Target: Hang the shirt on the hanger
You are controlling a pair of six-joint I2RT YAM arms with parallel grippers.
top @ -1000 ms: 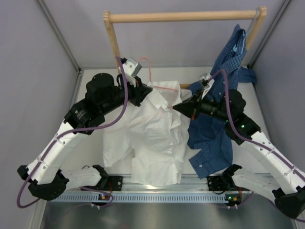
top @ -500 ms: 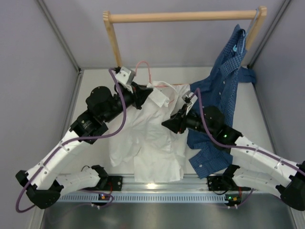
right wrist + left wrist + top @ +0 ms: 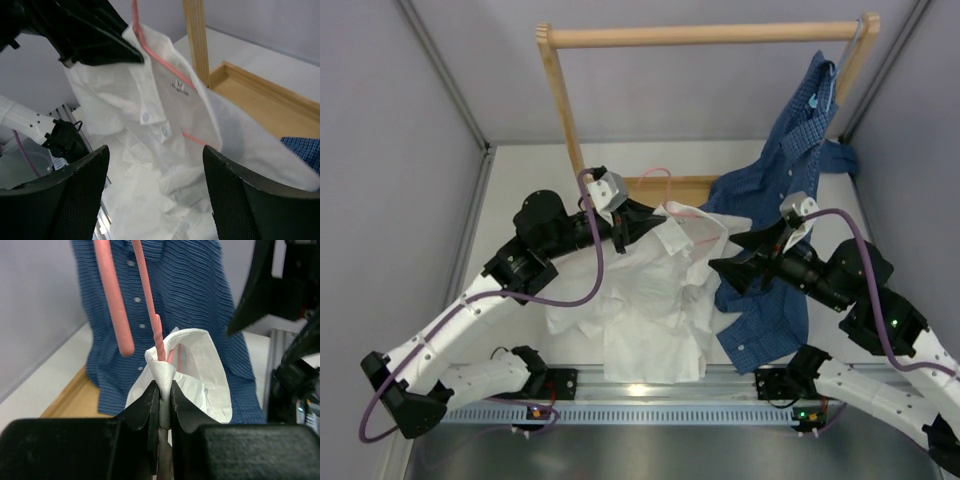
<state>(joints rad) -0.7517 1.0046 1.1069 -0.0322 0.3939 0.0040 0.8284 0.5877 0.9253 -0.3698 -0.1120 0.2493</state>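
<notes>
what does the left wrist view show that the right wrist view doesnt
Only the left wrist view: a close-up of the left hand pinching the white shirt and the pink hanger wire together. Only the right wrist view: the wooden post, the shirt's buttons. Both: the right hand open, white shirt, pink hanger, some of the blue shirt.

The right hand (image 3: 155,155) holds its two black fingers (image 3: 75,200) wide apart, gripping nothing. Beyond them is the wrinkled white shirt (image 3: 150,190), with the pink hanger (image 3: 136,20) running in at its collar. The left hand (image 3: 132,54) meets the collar from the upper left. Behind are a wooden post (image 3: 196,35) and a wooden base (image 3: 260,100). A blue checked shirt (image 3: 304,150) shows at the right edge.
</notes>
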